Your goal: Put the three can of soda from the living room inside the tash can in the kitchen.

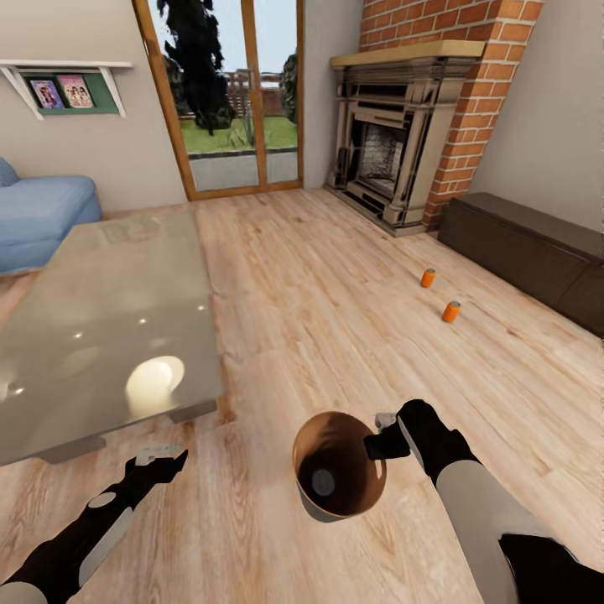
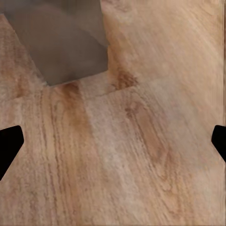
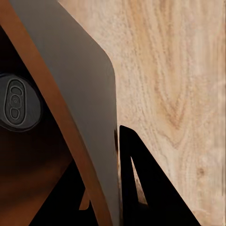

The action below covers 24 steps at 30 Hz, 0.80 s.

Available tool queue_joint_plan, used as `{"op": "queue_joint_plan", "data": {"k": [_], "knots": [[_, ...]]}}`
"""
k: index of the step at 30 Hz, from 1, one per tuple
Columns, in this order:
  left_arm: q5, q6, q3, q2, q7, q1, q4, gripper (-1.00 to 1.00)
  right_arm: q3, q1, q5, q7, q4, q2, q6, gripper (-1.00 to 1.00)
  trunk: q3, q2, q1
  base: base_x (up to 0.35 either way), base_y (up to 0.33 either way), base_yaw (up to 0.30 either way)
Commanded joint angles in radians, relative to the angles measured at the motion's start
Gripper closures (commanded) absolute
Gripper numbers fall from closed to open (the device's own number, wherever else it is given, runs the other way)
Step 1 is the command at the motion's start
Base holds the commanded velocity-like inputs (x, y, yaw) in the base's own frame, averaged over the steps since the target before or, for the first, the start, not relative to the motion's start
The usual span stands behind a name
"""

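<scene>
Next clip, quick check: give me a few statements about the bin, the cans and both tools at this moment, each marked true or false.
1. The right tool grips the rim of the trash can. True.
2. One can lies inside the trash can. True; its grey top shows at the bottom.
3. Both orange cans stand on the grey low table. False: the two orange cans are on the wood floor near the fireplace.
4. The left tool holds a can. False: it is open and empty above the floor.
5. The trash can rests on the sofa. False: it is held above the floor.

Home living room, brick fireplace, sofa
</scene>
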Motion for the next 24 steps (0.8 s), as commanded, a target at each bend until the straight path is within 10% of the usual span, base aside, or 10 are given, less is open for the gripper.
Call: {"op": "queue_joint_plan", "data": {"k": [1, 24], "knots": [[0.0, 0.0, 0.0, 0.0, 0.0, 0.0, 0.0, -1.0, -0.002, 0.0, -0.03, 0.007, 0.0, 0.0, 0.007, 1.0, 0.0, 0.0, 0.0, 0.137, -0.303, 0.0], [0.0, 0.0, 0.0, -0.001, 0.005, 0.0, 0.0, -1.0, 0.0, 0.0, -0.03, 0.011, 0.002, 0.001, 0.005, 1.0, 0.0, 0.0, 0.0, 0.13, -0.303, 0.0]]}}
